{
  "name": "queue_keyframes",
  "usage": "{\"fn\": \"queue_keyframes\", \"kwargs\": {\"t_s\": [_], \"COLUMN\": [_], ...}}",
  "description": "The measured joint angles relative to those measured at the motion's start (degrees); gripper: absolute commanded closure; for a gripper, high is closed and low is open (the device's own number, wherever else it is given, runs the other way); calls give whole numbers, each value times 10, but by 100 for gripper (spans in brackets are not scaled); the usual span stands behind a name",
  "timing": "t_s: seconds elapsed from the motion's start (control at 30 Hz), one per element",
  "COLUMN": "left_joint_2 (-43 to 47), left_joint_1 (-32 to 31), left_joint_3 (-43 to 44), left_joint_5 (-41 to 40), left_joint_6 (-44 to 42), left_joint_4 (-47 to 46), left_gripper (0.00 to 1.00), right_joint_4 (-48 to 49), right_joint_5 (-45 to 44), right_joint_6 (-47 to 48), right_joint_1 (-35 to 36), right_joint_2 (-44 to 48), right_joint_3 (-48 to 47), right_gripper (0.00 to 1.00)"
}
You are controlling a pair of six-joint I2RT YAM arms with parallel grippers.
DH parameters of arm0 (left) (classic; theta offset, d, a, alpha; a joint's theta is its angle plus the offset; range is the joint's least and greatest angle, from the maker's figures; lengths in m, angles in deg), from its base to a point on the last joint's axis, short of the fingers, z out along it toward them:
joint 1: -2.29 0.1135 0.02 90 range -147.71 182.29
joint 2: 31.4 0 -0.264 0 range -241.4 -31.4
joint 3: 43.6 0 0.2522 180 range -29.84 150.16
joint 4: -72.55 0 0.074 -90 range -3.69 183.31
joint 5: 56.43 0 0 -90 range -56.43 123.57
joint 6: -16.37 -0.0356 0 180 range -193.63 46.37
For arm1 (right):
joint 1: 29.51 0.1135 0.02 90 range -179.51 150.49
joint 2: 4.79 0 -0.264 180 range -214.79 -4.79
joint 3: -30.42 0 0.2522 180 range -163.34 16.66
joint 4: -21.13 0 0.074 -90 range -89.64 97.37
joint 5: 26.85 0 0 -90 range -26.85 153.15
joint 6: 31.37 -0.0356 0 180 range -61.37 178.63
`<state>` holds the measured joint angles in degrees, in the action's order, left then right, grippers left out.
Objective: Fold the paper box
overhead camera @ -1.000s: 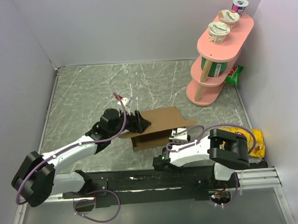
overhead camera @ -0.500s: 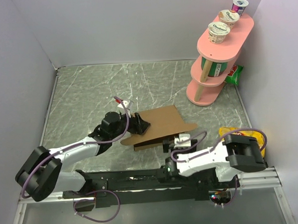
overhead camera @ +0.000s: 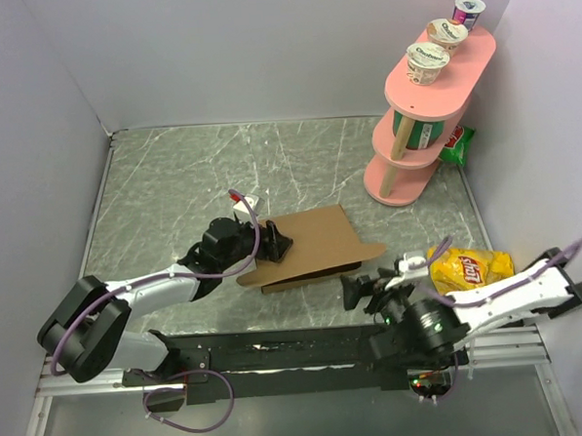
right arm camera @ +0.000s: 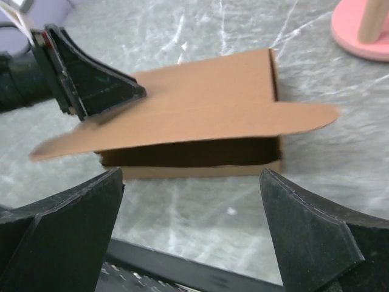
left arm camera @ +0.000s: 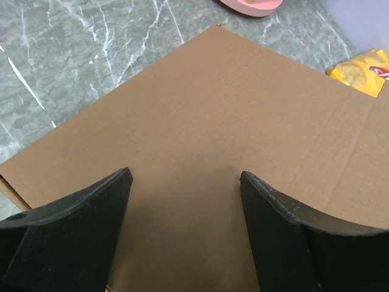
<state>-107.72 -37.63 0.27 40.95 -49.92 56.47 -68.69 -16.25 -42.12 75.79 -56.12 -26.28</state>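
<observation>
Box (overhead camera: 317,241) lid (right arm camera: 200,103) now sags low; right pincer (right arm camera: 191,176) backs away, jaws wide; left pincer (left arm camera: 185,176), spread, rests on it. Closure looks near.

Legible txt: "Lay's" on yellow chip bag; cup lids (overhead camera: 427,58) print too small.

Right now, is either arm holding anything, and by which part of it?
Nothing is held. The left gripper, jaws open, seems to press down on the paper box lid; the right gripper is open, clear of it.
</observation>
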Motion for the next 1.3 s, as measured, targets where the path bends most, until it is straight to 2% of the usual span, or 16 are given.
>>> {"fn": "queue_keyframes", "kwargs": {"t_s": [0.07, 0.1, 0.3, 0.4, 0.5, 0.67, 0.8, 1.03, 1.17, 1.3], "left_joint_2": [-4, -5, -12, -12, -15, -31, -43, -63, -81, -87], "left_joint_1": [-1, -2, -2, -6, -23, -48, -58, -68, -71, -71], "left_joint_3": [0, 0, 0, 0, 0, -2, -20, -46, -48, -48], "left_joint_5": [-2, -2, -2, -7, -34, -81, -111, -134, -141, -148], "left_joint_6": [-7, -9, -23, -30, -42, -60, -62, -65, -70, -71], "left_joint_4": [-3, -4, -8, -8, -8, -21, -61, -126, -137, -147], "left_gripper": [21, 21, 21, 21, 20, 21, 21, 21, 21, 20], "right_joint_4": [12, 40, 275, 358, 413, 531, 620, 756, 842, 894], "right_joint_5": [27, 46, 227, 319, 419, 555, 610, 628, 638, 652], "right_joint_6": [98, 176, 623, 757, 835, 875, 858, 786, 747, 719], "right_joint_1": [-33, -61, -272, -333, -404, -481, -499, -506, -524, -542], "right_joint_2": [28, 42, 122, 138, 122, 35, -9, 2, 1, 0], "right_joint_3": [-20, -24, -9, -11, -33, -56, 10, 200, 263, 284], "right_gripper": [0, 0, 0, 0, 1, 5, 8, 9, 9, 8]}}
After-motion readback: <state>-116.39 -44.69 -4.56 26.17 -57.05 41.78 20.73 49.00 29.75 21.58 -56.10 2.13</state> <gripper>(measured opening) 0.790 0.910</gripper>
